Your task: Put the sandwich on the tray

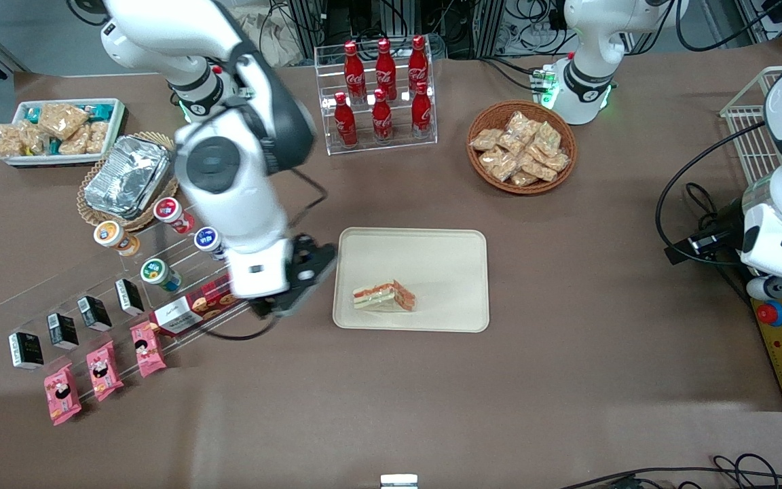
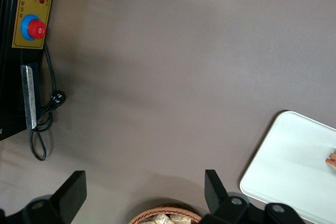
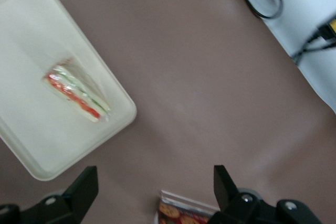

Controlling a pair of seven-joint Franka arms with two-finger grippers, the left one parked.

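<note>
The sandwich, a clear-wrapped wedge with red and green filling, lies on the beige tray, near the tray's edge closest to the front camera. It also shows in the right wrist view on the tray. A corner of the tray shows in the left wrist view. My gripper is open and empty, raised above the table beside the tray, toward the working arm's end, over the red cookie box. Its fingers stand wide apart with nothing between them.
A clear rack with cola bottles and a wicker basket of snack packets stand farther from the camera than the tray. A foil container, white bin, cups and small packs fill the working arm's end.
</note>
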